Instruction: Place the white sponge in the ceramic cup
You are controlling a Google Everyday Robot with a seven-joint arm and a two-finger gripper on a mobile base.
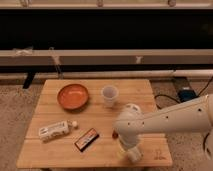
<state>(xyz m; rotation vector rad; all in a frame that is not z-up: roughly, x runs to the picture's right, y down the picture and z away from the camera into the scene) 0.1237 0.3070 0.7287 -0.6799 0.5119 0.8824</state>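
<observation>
While the fingers stand spread and grip nothing, your gripper (127,146) points down just above the white sponge (134,156), which lies near the front edge of the table (55,155), at about 5 o'clock from its centre. You hold them wide, I judge, so they can go around the soft block. The ceramic cup (110,95) stands upright at 11 o'clock from the sponge, and the arm (170,117) reaches in from 3 o'clock, so this way is free.

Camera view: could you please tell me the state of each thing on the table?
ceramic cup: upright, no sponge inside.
orange bowl: upright, empty.
white tube: lying on its side.
dark packet: lying flat.
gripper: fingers open, low over the table's front.
white sponge: hidden under the gripper.
</observation>
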